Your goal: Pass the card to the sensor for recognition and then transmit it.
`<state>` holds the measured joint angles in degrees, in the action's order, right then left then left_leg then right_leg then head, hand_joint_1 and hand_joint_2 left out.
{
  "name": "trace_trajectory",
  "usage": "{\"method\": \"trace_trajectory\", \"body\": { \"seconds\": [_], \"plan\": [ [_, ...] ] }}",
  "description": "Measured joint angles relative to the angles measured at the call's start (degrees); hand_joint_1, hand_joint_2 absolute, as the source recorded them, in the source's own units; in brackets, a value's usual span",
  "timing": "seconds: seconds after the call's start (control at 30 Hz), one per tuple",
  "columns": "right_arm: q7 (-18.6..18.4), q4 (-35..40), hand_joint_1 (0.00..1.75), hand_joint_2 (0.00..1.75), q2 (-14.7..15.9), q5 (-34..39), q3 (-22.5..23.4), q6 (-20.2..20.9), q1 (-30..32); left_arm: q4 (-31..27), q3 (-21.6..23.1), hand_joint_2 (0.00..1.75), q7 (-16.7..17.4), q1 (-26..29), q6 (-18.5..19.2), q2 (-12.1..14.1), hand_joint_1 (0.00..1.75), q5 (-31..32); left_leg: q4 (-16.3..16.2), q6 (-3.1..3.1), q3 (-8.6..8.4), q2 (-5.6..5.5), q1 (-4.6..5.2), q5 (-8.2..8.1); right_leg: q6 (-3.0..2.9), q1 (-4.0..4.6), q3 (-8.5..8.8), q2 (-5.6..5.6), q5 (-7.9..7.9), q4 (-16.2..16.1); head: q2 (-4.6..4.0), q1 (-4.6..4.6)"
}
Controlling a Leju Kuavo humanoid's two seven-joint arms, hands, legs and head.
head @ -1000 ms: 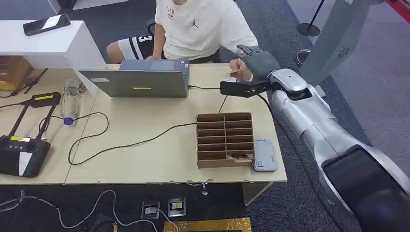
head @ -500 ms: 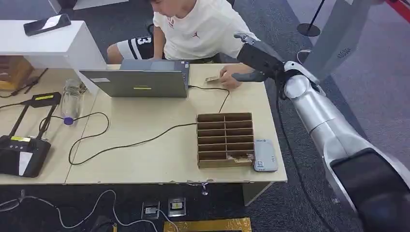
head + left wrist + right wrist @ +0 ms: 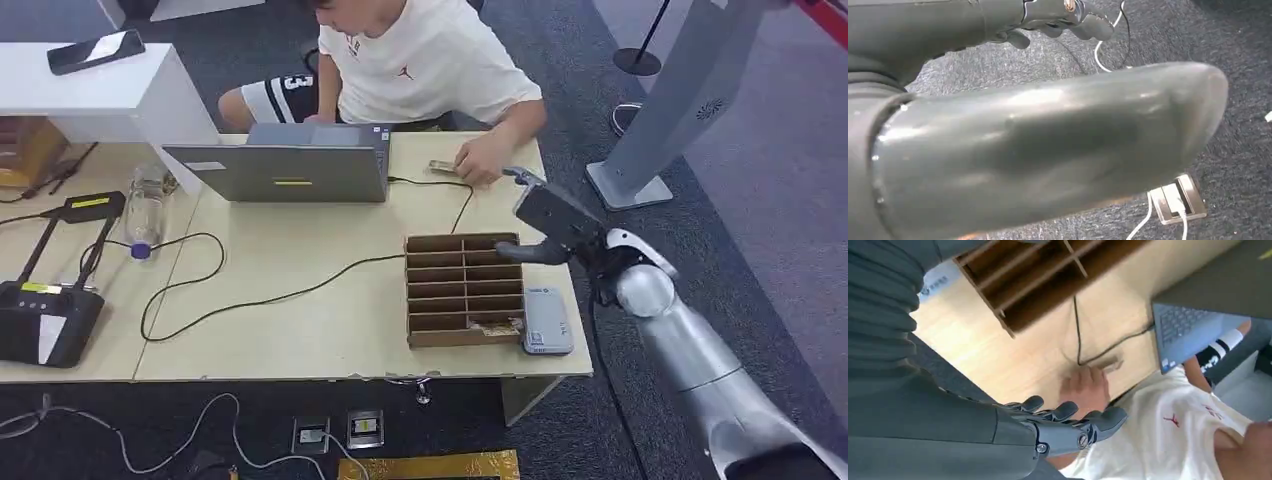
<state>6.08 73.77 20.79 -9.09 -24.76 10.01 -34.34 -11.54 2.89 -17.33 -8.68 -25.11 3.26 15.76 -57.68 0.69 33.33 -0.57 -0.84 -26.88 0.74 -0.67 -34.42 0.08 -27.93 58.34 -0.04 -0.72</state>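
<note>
The card [image 3: 442, 167] lies on the far side of the table, with a person's hand [image 3: 486, 158] resting against it. In the right wrist view the card [image 3: 1110, 363] shows just past that person's hand [image 3: 1085, 390]. My right hand [image 3: 547, 215] hovers over the table's right edge, beside the cardboard organizer [image 3: 465, 288]; its fingers [image 3: 1073, 426] are stretched out and hold nothing. The white card sensor [image 3: 547, 322] sits at the organizer's near right corner. My left hand [image 3: 1023, 150] hangs over the carpet with nothing in it.
A person in a white shirt [image 3: 425, 55] sits behind the table at a grey laptop [image 3: 290, 165]. A black cable [image 3: 300, 290] crosses the table. A water bottle [image 3: 146, 205] and a black stand device [image 3: 50, 300] are at the left. A grey post base [image 3: 630, 185] stands to the right.
My right hand has drawn back from the person's hand at the far edge and dropped to the organizer's right. The person has taken the card and laid it on the table.
</note>
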Motion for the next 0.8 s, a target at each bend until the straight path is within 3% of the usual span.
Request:
{"method": "trace_trajectory", "body": {
  "seconds": [0.33,0.8],
  "plan": [
    [-2.51,7.71,0.00,1.75,2.80,-1.53,0.59,-2.49,11.35,0.00,0.72,0.00,1.14,-0.01,-0.02,0.17,0.00,-0.26,0.00,0.00,0.00,0.04,0.01,-0.01,0.00,-0.01,0.00,0.01,0.00,0.00,0.00,0.00],
    [-2.29,9.50,0.00,1.75,4.48,-2.67,0.46,-1.73,16.16,0.02,1.25,0.00,1.73,0.09,-0.11,0.20,0.00,-1.59,0.01,0.00,0.01,0.06,0.01,-0.01,0.00,-0.01,0.00,0.01,0.00,0.00,0.00,0.02]
  ]
}}
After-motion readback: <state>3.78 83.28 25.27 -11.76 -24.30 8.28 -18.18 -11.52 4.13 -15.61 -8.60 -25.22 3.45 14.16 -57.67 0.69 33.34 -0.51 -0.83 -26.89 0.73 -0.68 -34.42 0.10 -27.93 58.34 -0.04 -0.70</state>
